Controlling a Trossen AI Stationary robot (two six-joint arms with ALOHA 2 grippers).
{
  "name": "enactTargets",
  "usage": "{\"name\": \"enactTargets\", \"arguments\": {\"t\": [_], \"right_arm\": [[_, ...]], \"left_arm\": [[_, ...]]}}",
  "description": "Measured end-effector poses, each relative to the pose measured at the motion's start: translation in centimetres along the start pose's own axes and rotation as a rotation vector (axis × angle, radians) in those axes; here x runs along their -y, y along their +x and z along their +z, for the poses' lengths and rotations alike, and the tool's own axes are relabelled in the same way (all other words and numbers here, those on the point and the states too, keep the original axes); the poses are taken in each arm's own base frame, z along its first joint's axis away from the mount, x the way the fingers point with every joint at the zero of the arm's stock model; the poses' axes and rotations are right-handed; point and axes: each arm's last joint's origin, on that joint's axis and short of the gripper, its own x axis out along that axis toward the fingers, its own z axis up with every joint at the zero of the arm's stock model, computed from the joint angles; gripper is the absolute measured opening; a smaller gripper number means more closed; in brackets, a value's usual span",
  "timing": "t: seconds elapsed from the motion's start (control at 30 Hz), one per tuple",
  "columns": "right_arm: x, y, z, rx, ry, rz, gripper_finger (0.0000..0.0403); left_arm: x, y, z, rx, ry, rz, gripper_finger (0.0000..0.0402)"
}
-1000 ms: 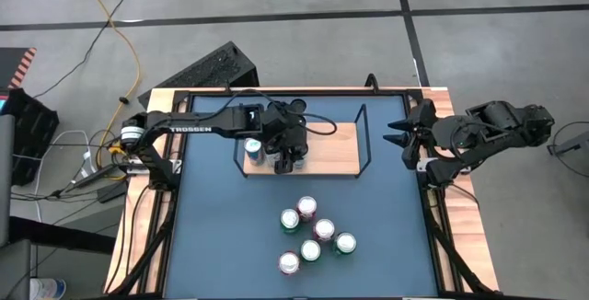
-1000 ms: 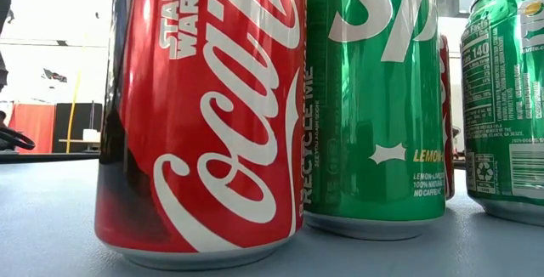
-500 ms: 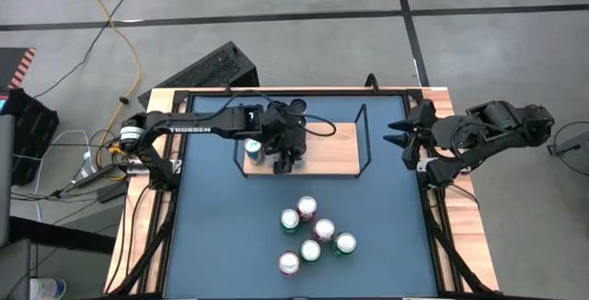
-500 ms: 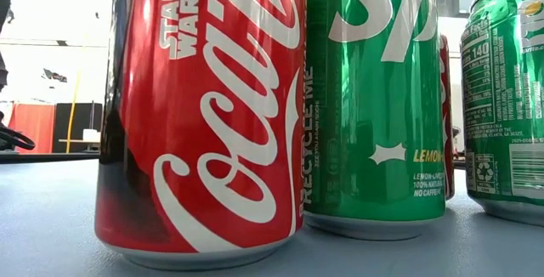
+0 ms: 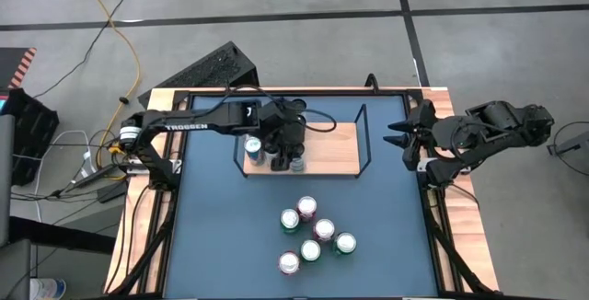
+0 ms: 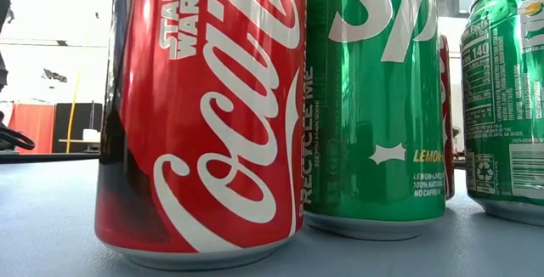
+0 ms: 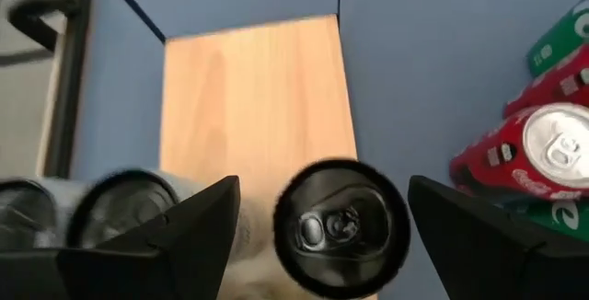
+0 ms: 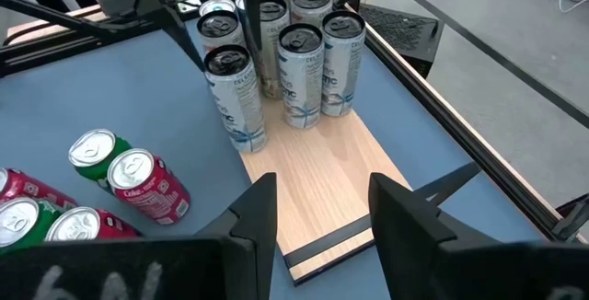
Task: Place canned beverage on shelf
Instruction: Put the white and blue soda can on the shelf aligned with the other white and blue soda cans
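The shelf (image 5: 331, 148) is a light-wood board with a black wire frame, lying at the far middle of the blue table. Several slim silver cans (image 8: 299, 70) stand upright on its left part. My left gripper (image 7: 324, 190) hovers open over the nearest one (image 7: 340, 222), a finger on either side of the can's dark top and above it. That can (image 5: 297, 163) stands at the shelf's near edge. My right gripper (image 8: 322, 213) waits open at the table's right edge (image 5: 402, 139), raised and facing the shelf.
Several red and green soda cans (image 5: 313, 231) cluster upright on the table's near middle; a red one (image 6: 204, 115) and green ones (image 6: 374, 98) fill the low view. The shelf's right half (image 8: 331, 180) is bare wood. Black rails (image 5: 363, 139) stand at its ends.
My left gripper has risen a little. The slim can at the shelf's near edge, which it covered before, now shows upright on the board.
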Motion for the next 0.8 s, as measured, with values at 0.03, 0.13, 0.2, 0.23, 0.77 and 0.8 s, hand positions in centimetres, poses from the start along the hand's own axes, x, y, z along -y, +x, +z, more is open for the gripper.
{"name": "enactTargets", "arguments": {"t": [0.03, 0.13, 0.2, 0.23, 0.77, 0.8], "right_arm": [[0.0, 0.0, 0.0, -0.003, -0.001, 0.001, 0.0154], [0.0, 0.0, 0.0, -0.004, -0.002, 0.001, 0.0154], [0.0, 0.0, 0.0, -0.005, -0.003, 0.001, 0.0154], [-0.1, 0.2, 0.0, -0.009, -0.006, -0.002, 0.0154], [-0.8, 1.2, -0.1, -0.06, -0.044, -0.035, 0.0154], [-0.8, 1.3, -0.1, -0.061, -0.046, -0.041, 0.0154]], "left_arm": [[-0.1, -0.2, 0.2, 0.007, 0.008, 0.007, 0.0302], [-0.3, -1.1, 0.9, 0.001, 0.014, 0.05, 0.0302], [-0.5, -2.1, 1.6, 0.014, 0.025, 0.075, 0.0302], [-0.6, -2.6, 2.0, 0.027, 0.033, 0.083, 0.0302], [7.3, -5.7, 4.7, 0.036, 0.138, -0.076, 0.0036], [7.4, -5.5, 4.6, 0.023, 0.139, -0.072, 0.0019]]}}
